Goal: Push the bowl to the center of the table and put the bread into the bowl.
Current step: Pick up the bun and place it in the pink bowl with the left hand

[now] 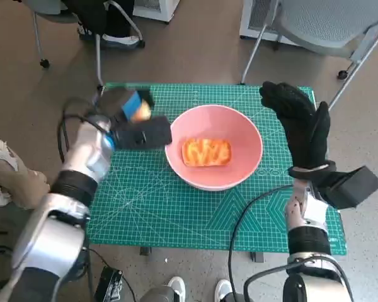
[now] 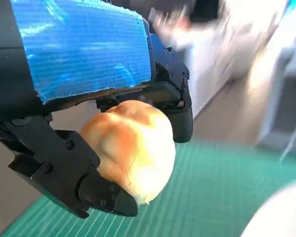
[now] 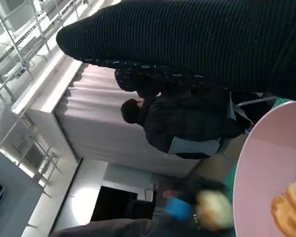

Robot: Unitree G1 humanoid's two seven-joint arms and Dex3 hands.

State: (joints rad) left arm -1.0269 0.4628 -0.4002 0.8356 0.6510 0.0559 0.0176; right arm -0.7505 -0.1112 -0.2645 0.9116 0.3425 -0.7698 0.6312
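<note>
Left wrist view: left hand [image 2: 84,123] grips smooth rounded bread [image 2: 133,148].

even, bright indoor light in the head view; soft shadows under the pink bowl [image 1: 214,148]. the left hand [image 1: 133,121] is motion-blurred at 10 o'clock. left wrist view: bread roll [image 2: 130,148] sharp, background from 12 to 4 o'clock smeared and overexposed. right wrist view: glove [image 3: 197,44] dark, lower centre blurred.
</note>
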